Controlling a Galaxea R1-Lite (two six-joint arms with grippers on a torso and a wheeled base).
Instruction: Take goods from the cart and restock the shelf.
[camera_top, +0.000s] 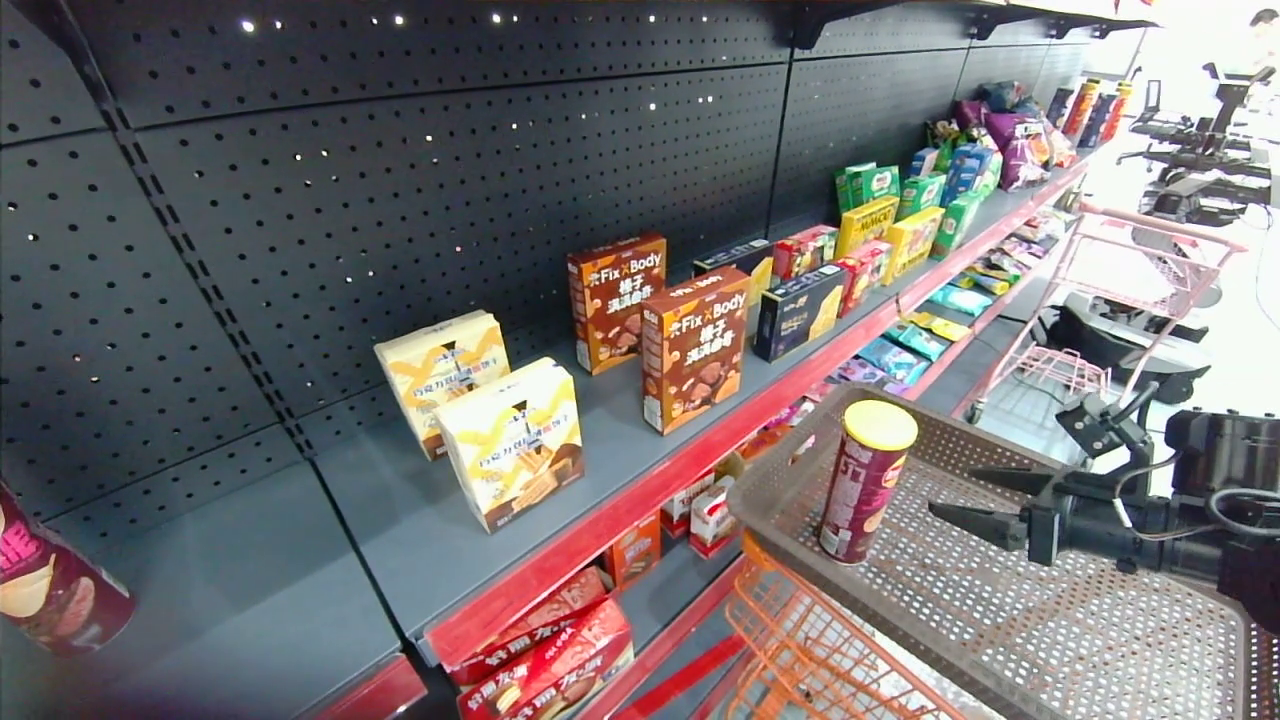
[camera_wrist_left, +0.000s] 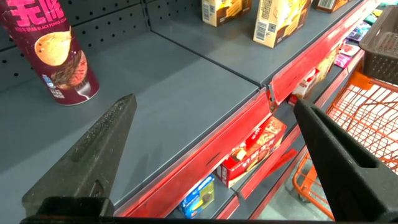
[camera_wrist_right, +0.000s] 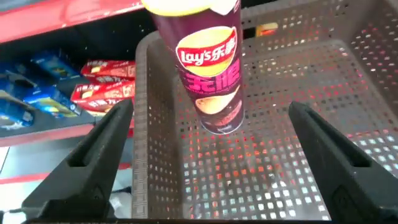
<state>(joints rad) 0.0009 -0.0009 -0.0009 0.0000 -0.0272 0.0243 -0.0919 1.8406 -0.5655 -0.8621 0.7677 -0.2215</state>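
Leftmost, a can (camera_top: 50, 590) of chips is stood upright on the shelf (camera_top: 300, 600), and the left tool (camera_wrist_left: 214, 106) is held spread wide over the shelf, apart from it. Right of the shelf, a second can (camera_top: 865, 480) is stood upright in the cart basket (camera_top: 1050, 620), faced by the right tool (camera_top: 955, 492), likewise spread wide and not touching.

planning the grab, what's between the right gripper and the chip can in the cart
Only bare perforated basket floor lies between the right gripper and the chip can, seen in head and right wrist views.
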